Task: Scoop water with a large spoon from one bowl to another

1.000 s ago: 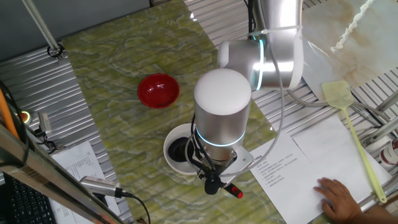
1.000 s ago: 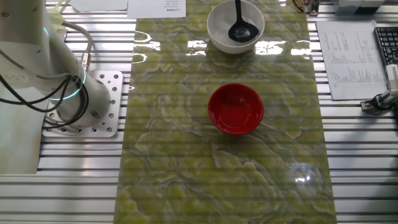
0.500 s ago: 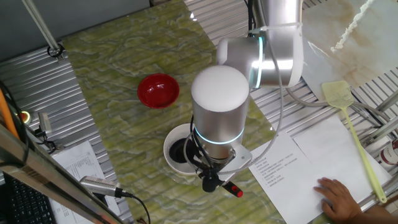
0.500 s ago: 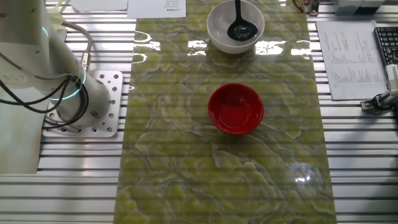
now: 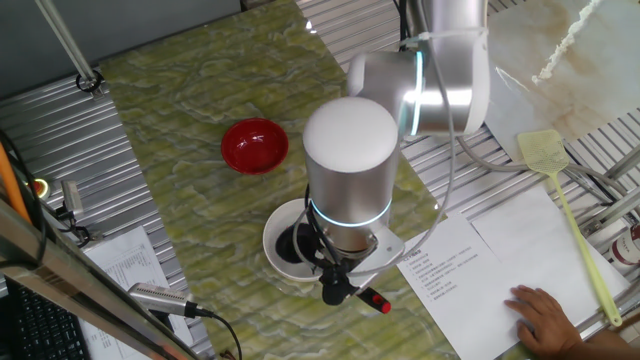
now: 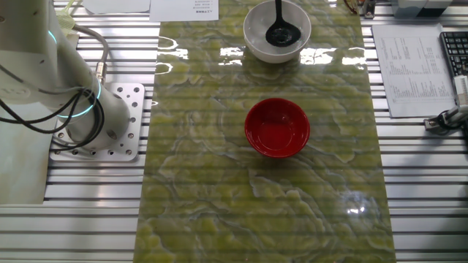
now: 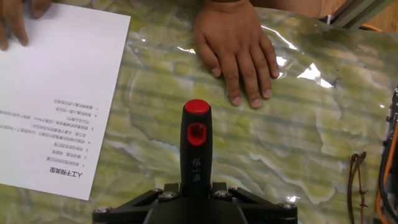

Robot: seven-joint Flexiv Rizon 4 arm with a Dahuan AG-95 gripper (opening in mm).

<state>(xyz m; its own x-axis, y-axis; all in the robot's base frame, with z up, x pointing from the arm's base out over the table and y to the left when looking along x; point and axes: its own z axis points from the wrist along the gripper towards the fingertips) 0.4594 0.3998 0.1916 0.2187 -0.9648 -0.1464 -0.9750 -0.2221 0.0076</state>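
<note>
The black ladle's cup (image 6: 279, 33) sits inside the white bowl (image 6: 256, 38) at the table's far end; its cup also shows in the bowl (image 5: 275, 232) under the arm. My gripper (image 5: 338, 288) is shut on the ladle's handle, whose red tip (image 5: 378, 303) sticks out past the bowl. In the hand view the handle (image 7: 196, 155) runs up from between the jaws to its red end (image 7: 197, 107). The red bowl (image 6: 277, 128) stands apart in the middle of the table and also shows in the first fixed view (image 5: 255, 145).
A person's hand (image 7: 236, 46) lies flat on the table beyond the handle, and another hand (image 5: 545, 315) rests on white paper (image 5: 500, 260). A yellow-green fly swatter (image 5: 565, 205) lies at the right. The robot base (image 6: 44, 88) stands at the left.
The ladle's cup has shifted slightly within the white bowl, and the arm has moved a little upward.
</note>
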